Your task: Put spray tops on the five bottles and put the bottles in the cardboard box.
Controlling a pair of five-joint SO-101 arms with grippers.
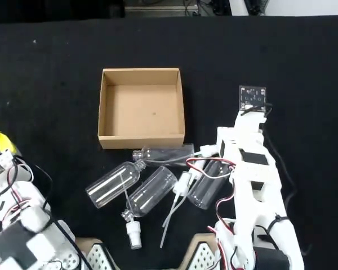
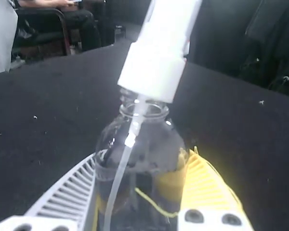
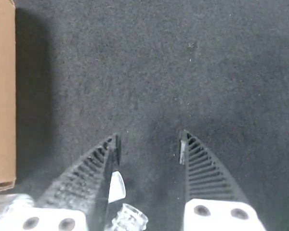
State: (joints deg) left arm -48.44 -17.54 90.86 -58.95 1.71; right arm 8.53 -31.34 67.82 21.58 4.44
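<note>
A bottle [image 2: 144,139] is clamped in the left gripper [image 2: 143,163], a spray top [image 2: 154,62] set askew on it (tube inside). The right gripper [image 3: 149,142] is held half open beside the box [image 3: 2,96].

The high camera looks down on the table [image 1: 56,67], cardboard box [image 1: 141,142] upper centre, the left wrist camera, close behind the left gripper [image 2: 143,161] and its bottle [image 2: 135,142], faces level across the table, and the right wrist camera, behind the right gripper [image 3: 149,137], faces down at the black cloth beside that box.

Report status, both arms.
Left gripper shut on clear plastic bottle, white spray top tilted at neck. Right gripper open over black cloth. Four more bottles lying beside brown cardboard box.
</note>
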